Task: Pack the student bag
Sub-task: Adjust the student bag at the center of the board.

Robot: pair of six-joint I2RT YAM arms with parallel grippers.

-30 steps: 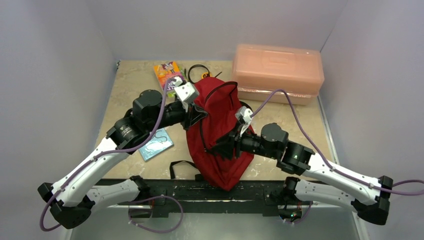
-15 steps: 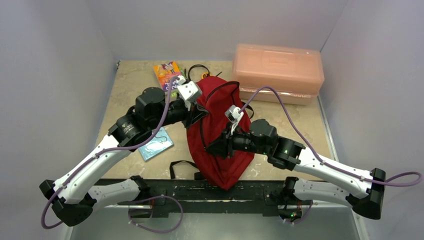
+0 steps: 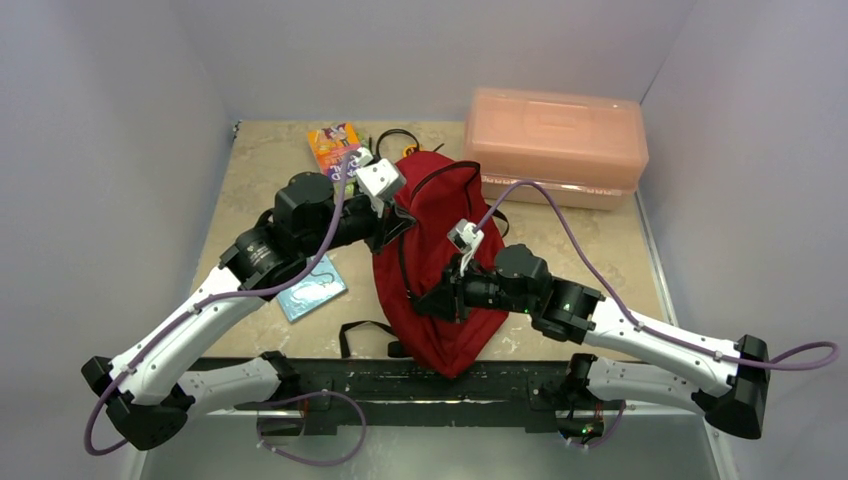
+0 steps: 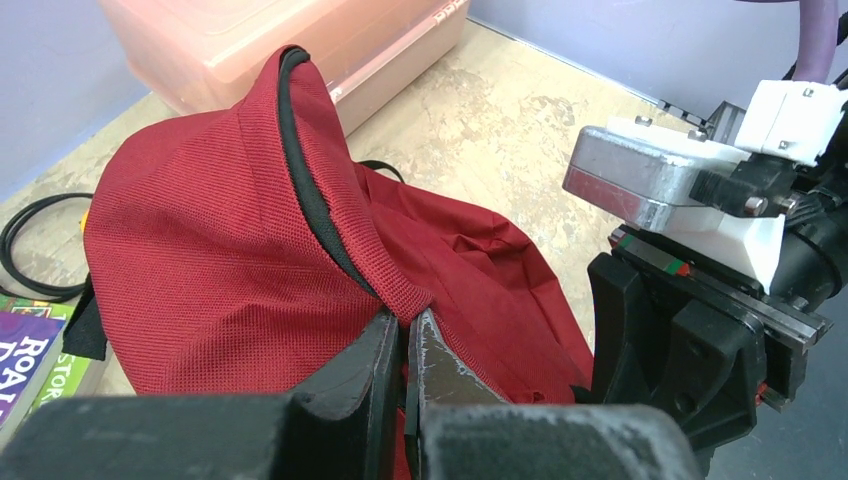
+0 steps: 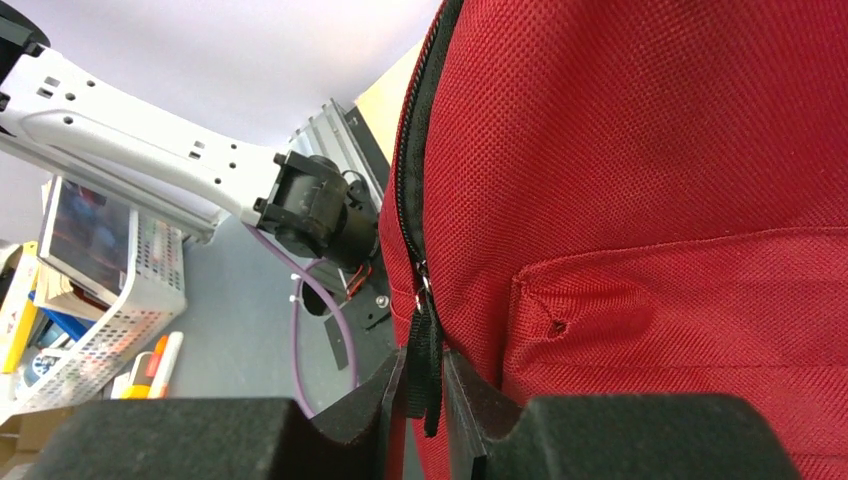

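The dark red student bag (image 3: 440, 290) is standing upright on the worktop (image 3: 265, 175), caught between both sets of fingers. Books (image 3: 335, 145) are lying beyond the left fingers (image 4: 408, 340), which are pinching the bag's rim. The right fingers (image 5: 402, 385) are sitting narrow around the zipper pull (image 5: 425, 335), apparently gripping it. Opening is seemingly underway, with packing not yet begun.

The book (image 3: 328, 143) at the far edge of the table (image 3: 260, 170) is partly covered by the left arm (image 3: 300, 215), and its title is too small to be read. The blue booklet (image 3: 315, 293) is partly hidden under that arm. The black cord (image 3: 390, 140) is partly concealed behind the bag (image 3: 440, 310). In the left wrist view the box (image 4: 300, 40) is cut off by the top edge.
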